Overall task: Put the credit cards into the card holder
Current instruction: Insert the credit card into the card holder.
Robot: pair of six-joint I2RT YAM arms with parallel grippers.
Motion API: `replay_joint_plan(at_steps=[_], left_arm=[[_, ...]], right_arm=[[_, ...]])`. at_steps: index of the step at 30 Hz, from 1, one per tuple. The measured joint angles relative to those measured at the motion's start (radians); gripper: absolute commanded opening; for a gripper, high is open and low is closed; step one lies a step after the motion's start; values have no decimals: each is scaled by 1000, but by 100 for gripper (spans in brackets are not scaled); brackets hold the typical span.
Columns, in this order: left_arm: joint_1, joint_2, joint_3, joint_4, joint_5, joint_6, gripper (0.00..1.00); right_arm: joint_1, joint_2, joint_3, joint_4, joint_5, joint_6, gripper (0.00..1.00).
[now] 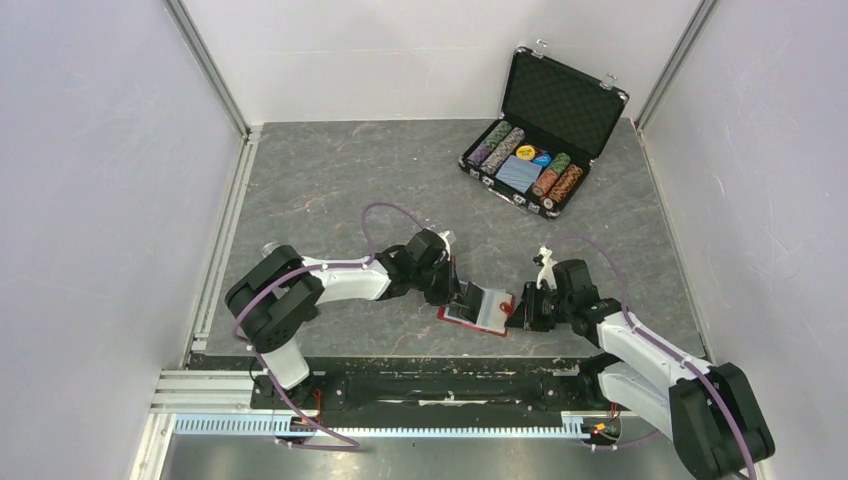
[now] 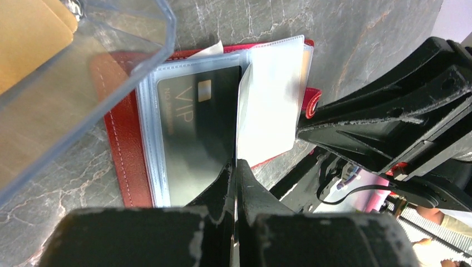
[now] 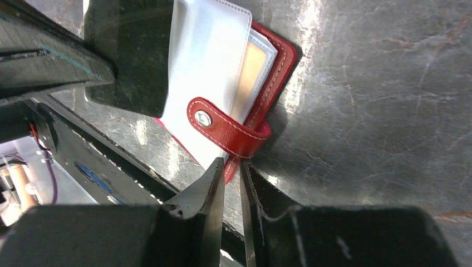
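Left wrist view, upper left: clear tray (image 2: 111, 78). Right of it, a black card (image 2: 195, 128) marked VIP sits in a sleeve of the open card holder (image 1: 490, 310). Left gripper (image 2: 236, 167): jaws nearly closed, pinching a clear sleeve page's edge. Top view, lower centre: holder lies between both grippers. Right gripper (image 3: 232, 167): narrow, open astride the holder's red edge below the snap tab (image 3: 222, 125). Upper right: chip case (image 1: 545, 130).

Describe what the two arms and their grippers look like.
The left arm and right arm have white links between bulky black joints, each trailing a looping purple cable. The left gripper and right gripper have black wedge-shaped fingers with pale, chipped edges.
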Motion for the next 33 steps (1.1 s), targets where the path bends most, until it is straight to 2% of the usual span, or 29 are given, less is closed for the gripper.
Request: replay_joint_plan(at_steps=[6,15,28,33], left_arm=[[0,-12,12,-68,31,17,2],[1,-63,37,-201,35,51,2],[50,-74,37,-71,-39,45,2],[58,-1,37,33,-34,32,2]], right_arm=[[2,69,15,16,4,0,16],[8,79,18,28,5,-3,15],[8,41,-8,45,2,3,16],[8,39,-17,58,-6,13,16]])
